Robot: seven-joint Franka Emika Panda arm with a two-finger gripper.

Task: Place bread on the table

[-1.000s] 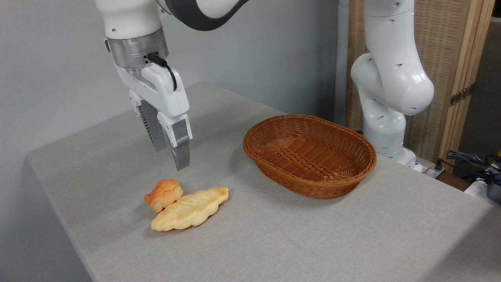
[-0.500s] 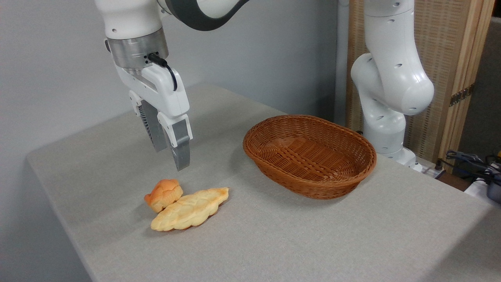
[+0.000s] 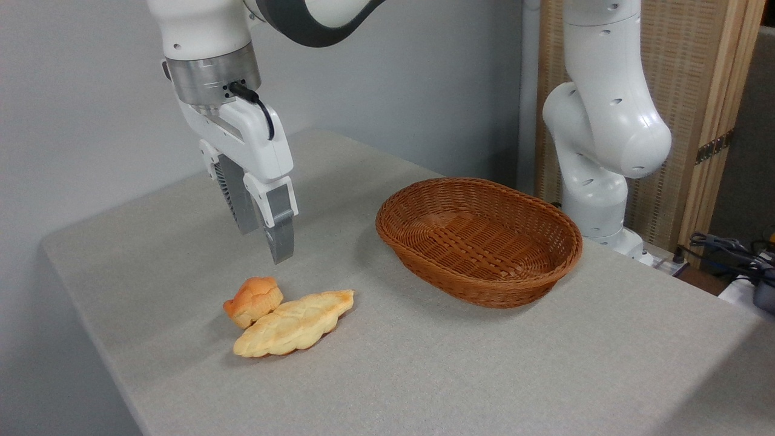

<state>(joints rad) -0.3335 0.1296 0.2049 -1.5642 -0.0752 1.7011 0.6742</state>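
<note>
Grey fabric covered the table from one rounded corner to the other, with a plain grey wall behind it and a slatted wooden screen off to the right. From where I stood, the bread lay on the cloth near the left front, a small orange-brown knotted bun with a glossy top. It touched the longer, paler braided loaf, whose near end seemed to overlap the bun's right side a little. Well apart from both, toward the right, sat the brown wicker basket, and as far as I could see into it, it held nothing.

Above the bun hung the gripper, clear of it, fingers pointing down. It gripped nothing. Its two grey fingers stood wide apart, both plainly in view from my angle. Behind the basket rose the arm's white base.

Judging by how things lay, the job looked finished, or very nearly so: the bun rested on the table, outside the basket, and the pincer was free of it. All that seemed left, if anything, was for the arm to draw away.
</note>
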